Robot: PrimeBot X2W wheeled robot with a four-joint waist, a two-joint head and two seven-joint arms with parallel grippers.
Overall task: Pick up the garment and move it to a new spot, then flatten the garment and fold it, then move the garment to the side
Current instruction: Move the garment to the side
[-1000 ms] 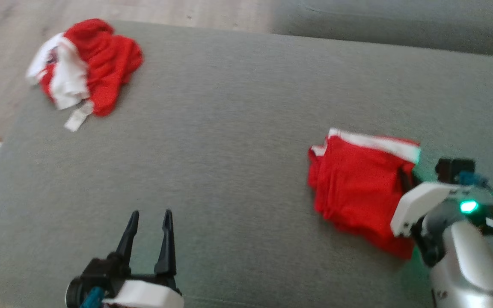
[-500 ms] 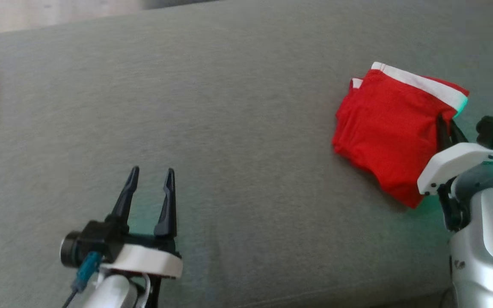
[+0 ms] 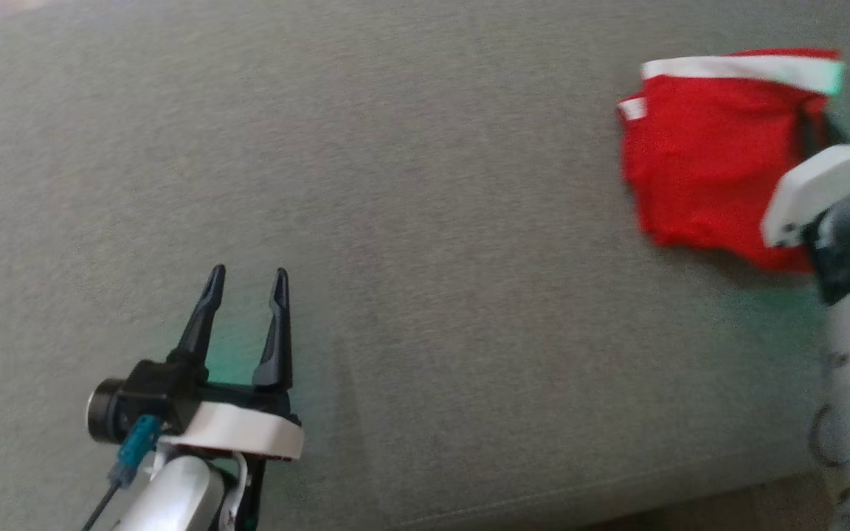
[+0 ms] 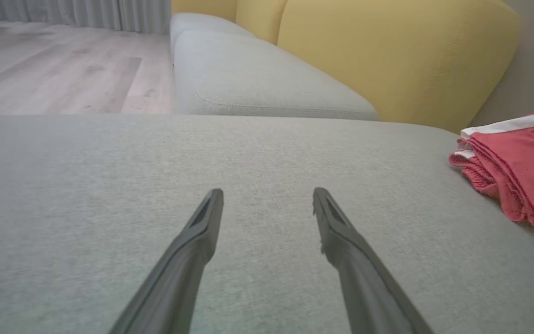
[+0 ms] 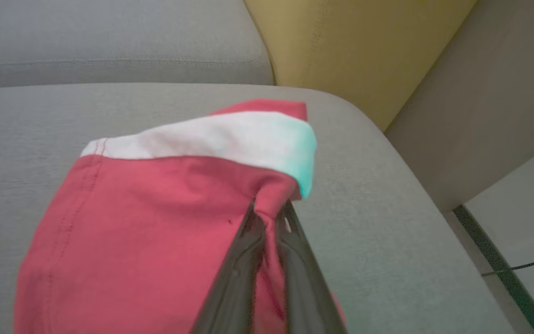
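right tool [image 5: 269, 207] pinches garment [image 5: 146, 218], tips half hidden

My head has swung to the right, so my whole sight of the grey cushion [image 3: 425, 184] has shifted. Its far edge has slid up almost off the top, and its front seam [image 3: 617, 503] has come in along the bottom. My right pincer [image 5: 269, 208], nipped on the folded red garment [image 3: 698, 162], has drawn it further towards the cushion's right end. The garment's white band [image 3: 735, 68] has turned from slanting to nearly level across my view.
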